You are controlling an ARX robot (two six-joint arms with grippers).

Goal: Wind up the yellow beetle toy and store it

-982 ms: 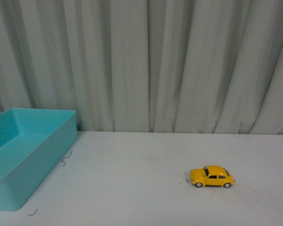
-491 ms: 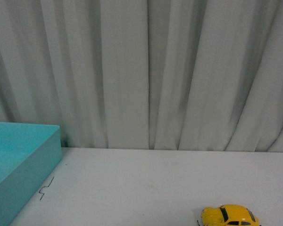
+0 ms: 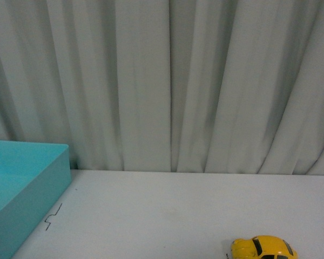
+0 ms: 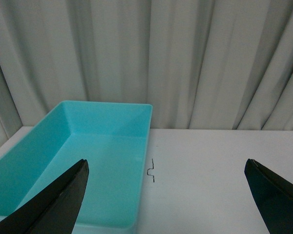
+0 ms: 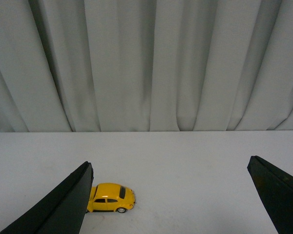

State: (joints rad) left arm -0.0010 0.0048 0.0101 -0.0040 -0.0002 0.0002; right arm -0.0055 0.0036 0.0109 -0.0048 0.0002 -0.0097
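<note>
The yellow beetle toy [image 3: 263, 248] stands on its wheels on the white table, cut off by the bottom edge of the front view. In the right wrist view the beetle toy [image 5: 112, 197] sits just beside one black finger of my right gripper [image 5: 171, 195], which is open and holds nothing. My left gripper [image 4: 168, 192] is open too, its dark fingers [image 4: 53, 202] wide apart over the table and the near corner of a turquoise bin [image 4: 112, 141]. Neither arm shows in the front view.
The turquoise bin [image 3: 38, 186] is at the left of the table, with nothing inside that shows. A small bent black line is drawn on the table next to it, visible in the left wrist view too. Grey curtains [image 3: 167, 81] hang behind the table's far edge.
Since a second ago the front view has tilted upward: the beetle toy and the bin have slid down toward the bottom of the picture. Over the last half second almost nothing shifted.
</note>
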